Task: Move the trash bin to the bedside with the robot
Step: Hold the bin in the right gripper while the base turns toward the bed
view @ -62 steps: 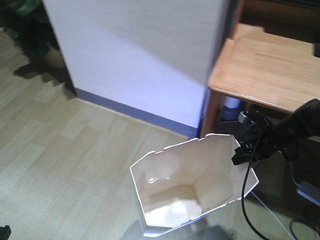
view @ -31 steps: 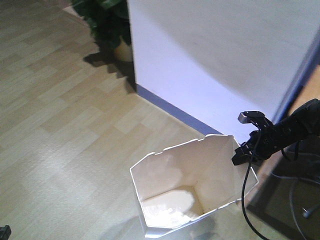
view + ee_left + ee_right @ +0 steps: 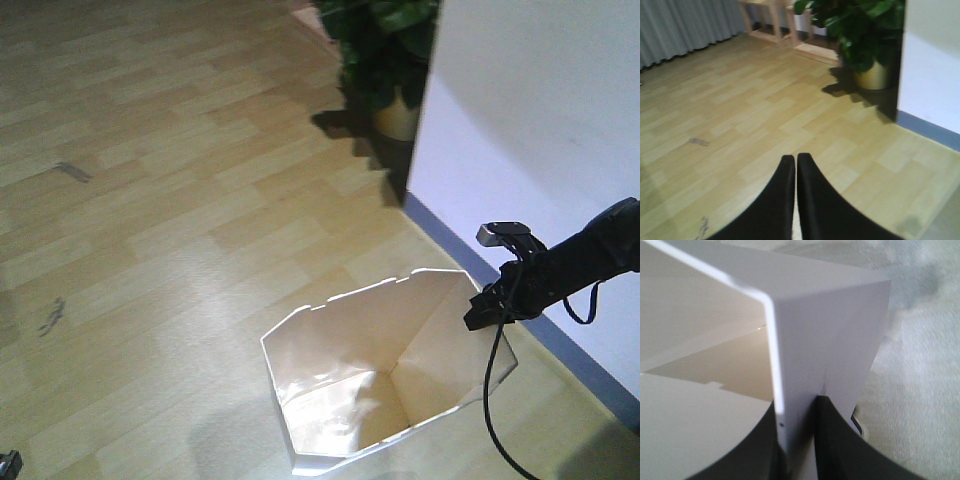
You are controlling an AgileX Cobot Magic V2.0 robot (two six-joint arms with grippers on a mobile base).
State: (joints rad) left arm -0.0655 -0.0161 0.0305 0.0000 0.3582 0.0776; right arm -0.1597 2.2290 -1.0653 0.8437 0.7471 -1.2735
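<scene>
Bin: the white bin stood upright with its top open, low in your front view, over the wooden floor. Its own front side hid its foot, so you could not tell whether it touched the floor.
Right pincer: your right pincer was clamped on the rim of the bin, at its right corner. In the right wrist view the two fingers were on either side of the thin bin side, one inside and one outside.
Left pincer: your left pincer had its tips together with nothing between them. It pointed over bare floor.
Arm: the black arm came in from the right edge, and a black cable hung down from it just beside the bin.
Wall: a white wall with a blue skirting was near the bin, behind it and to the right.
Plant: a green plant in a pot stood at the corner of the wall, well apart from the bin.
Background: the left wrist view showed a grey curtain and light wooden legs far behind.
</scene>
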